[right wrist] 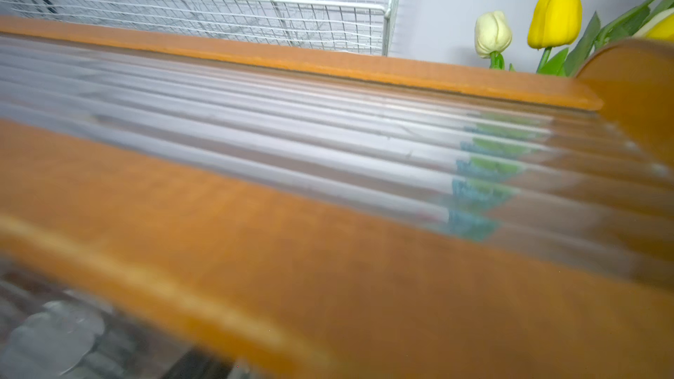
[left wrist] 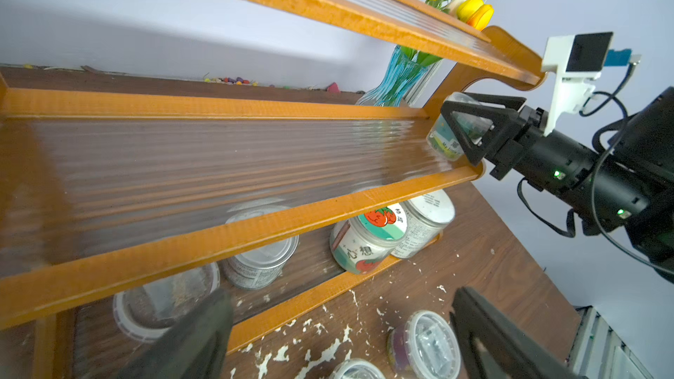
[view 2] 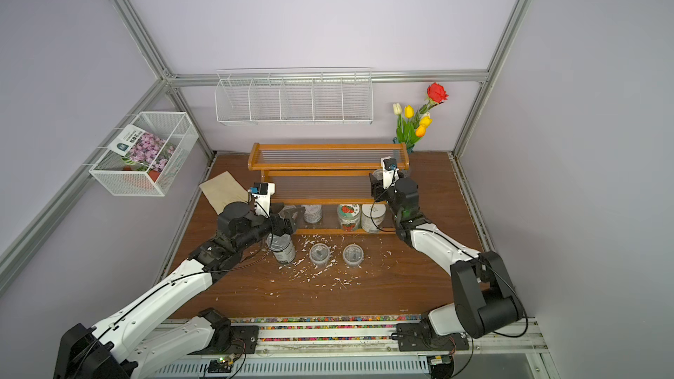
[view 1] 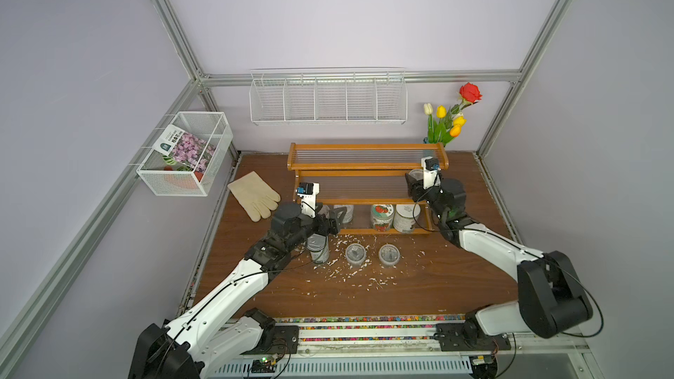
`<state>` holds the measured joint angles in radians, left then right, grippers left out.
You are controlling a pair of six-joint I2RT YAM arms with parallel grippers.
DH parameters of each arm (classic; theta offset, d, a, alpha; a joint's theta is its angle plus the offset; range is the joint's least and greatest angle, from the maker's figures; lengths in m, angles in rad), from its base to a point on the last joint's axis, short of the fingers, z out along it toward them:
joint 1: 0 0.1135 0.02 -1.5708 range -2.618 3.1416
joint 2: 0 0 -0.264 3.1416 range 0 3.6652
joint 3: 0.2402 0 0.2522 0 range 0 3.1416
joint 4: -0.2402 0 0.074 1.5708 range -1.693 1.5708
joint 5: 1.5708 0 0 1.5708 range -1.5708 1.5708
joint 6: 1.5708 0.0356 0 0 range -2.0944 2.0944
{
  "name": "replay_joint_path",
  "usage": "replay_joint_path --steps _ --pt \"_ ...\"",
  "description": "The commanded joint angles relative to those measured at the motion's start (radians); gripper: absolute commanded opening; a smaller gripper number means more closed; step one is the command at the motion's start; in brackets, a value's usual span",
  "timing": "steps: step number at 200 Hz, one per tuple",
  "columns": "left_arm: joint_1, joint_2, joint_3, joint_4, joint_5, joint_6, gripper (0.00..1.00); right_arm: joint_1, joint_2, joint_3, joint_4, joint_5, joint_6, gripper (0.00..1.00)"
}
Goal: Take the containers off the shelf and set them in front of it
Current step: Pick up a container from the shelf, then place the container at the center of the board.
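A bright, softly and evenly lit scene is shown, without harsh shadows. Both top views are sharp, with straight lines splayed toward the edges. The shelf [right wrist: 328, 249] is heavily blurred in the right wrist view; pale glare is streaked across its panels.

Left arm [view 1: 251, 275] reaches forward, fingers [left wrist: 197, 340] spread wide; right arm [view 1: 488, 242] reaches forward too, fingers [left wrist: 458, 137] partway apart.
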<state>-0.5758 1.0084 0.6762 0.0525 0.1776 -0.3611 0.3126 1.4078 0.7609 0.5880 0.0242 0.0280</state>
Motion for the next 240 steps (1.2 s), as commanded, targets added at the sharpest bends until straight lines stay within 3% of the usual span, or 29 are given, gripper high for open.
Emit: replay_joint_path --steps 1,69,106,156,179,206,240 --pt "0.005 0.016 -0.016 0.09 0.038 -0.017 0.97 -0.003 -0.098 -0.061 -0.016 -0.05 0.007 0.57" --pt "0.005 0.093 -0.023 0.201 0.142 -0.019 0.97 0.046 -0.364 -0.199 -0.21 -0.202 0.037 0.56" --pt "-0.002 0.111 -0.031 0.231 0.151 -0.024 0.97 0.172 -0.608 -0.307 -0.423 -0.068 0.079 0.56" --pt "-0.058 0.149 -0.025 0.243 0.133 -0.013 0.97 0.267 -0.863 -0.519 -0.617 0.139 0.254 0.56" --pt "-0.068 0.157 -0.027 0.247 0.123 -0.015 0.97 0.267 -0.853 -0.596 -0.568 0.186 0.332 0.56" --pt "-0.07 0.155 -0.03 0.25 0.114 -0.012 0.97 0.267 -0.729 -0.66 -0.377 0.209 0.37 0.56" --pt "-0.07 0.145 -0.031 0.226 0.1 0.006 0.97 0.277 -0.591 -0.635 -0.306 0.222 0.388 0.57"
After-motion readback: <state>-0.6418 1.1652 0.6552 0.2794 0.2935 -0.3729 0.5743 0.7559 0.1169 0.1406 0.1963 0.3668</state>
